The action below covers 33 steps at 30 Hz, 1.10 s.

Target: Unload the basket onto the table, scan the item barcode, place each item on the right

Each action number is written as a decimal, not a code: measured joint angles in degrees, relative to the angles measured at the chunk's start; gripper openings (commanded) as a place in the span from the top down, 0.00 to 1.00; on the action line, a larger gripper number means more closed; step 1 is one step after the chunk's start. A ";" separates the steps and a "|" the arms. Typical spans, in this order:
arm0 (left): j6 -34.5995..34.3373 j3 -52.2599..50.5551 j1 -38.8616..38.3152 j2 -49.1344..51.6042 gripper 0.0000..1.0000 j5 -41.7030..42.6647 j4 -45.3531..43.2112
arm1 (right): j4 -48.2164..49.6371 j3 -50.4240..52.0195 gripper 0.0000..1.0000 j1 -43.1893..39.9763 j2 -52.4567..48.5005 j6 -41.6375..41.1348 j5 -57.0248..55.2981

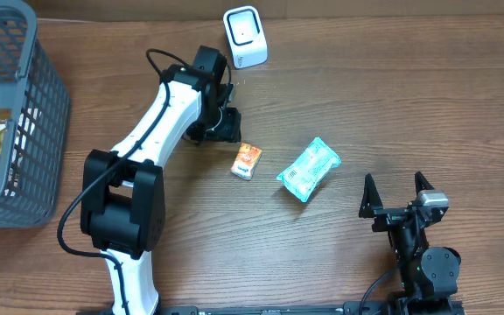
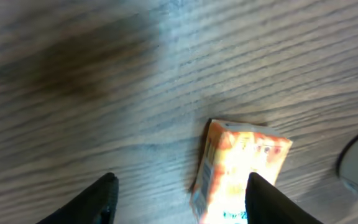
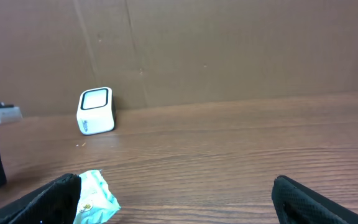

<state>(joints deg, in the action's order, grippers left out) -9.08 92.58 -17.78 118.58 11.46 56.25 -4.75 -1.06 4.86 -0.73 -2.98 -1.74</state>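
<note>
The box [image 1: 247, 161] lies flat near the middle of the tabletop [image 1: 392, 96], with the packet [image 1: 309, 169] just beside it on the right and not touching. The scanner [image 1: 245, 37] stands well apart by the far edge. The basket [image 1: 24, 131] sits at the left edge.

The left tool [image 1: 224, 125] hangs just beyond the box toward the far edge. It is released and holds nothing. In the left wrist view the box [image 2: 241, 171] sits off-centre in the gap, close to one finger [image 2: 263, 196] and well clear of the other [image 2: 101, 199]. The right tool [image 1: 398, 188] rests spread wide and empty near the near edge, on the right.

The step in hand looks like the pickup of the box. To do it well:

- Shift the left tool sideways until the box is centred between the fingers.
- Turn the wrist so the pads meet the two long flat faces squarely.
- Lower until the tips nearly brush the tabletop, then close gently, since thin card may crush.

The narrow side carries dark print that may be the barcode, though it is too blurred to tell. Keep the pads off that face, so it can later be turned toward the scanner's window.
</note>
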 measured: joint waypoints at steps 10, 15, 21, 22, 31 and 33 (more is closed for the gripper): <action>0.70 -6.43 -0.61 0.02 0.62 4.66 -4.31 | -0.04 0.00 0.00 0.00 0.00 0.02 0.00; 0.70 -8.07 -1.79 0.02 0.63 5.11 -6.10 | -0.02 0.00 0.00 0.00 0.00 0.02 0.00; 0.24 -11.04 -3.43 0.02 0.94 5.75 -10.47 | -0.02 0.00 0.00 0.00 0.00 0.02 0.02; 0.26 -11.72 -3.54 0.00 0.96 6.36 -11.37 | -0.02 0.00 0.00 0.00 0.00 0.00 0.00; 1.20 -11.17 -3.58 -0.72 0.96 6.08 -8.81 | -0.04 0.00 0.00 0.00 0.00 0.00 0.02; 1.60 -9.81 -3.58 -0.83 0.96 4.13 -7.23 | 0.00 0.00 0.00 0.00 0.00 0.00 -0.02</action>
<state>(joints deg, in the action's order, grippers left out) -7.49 82.76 -21.37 117.75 15.59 49.01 -4.75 -1.06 4.86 -0.73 -2.98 -1.76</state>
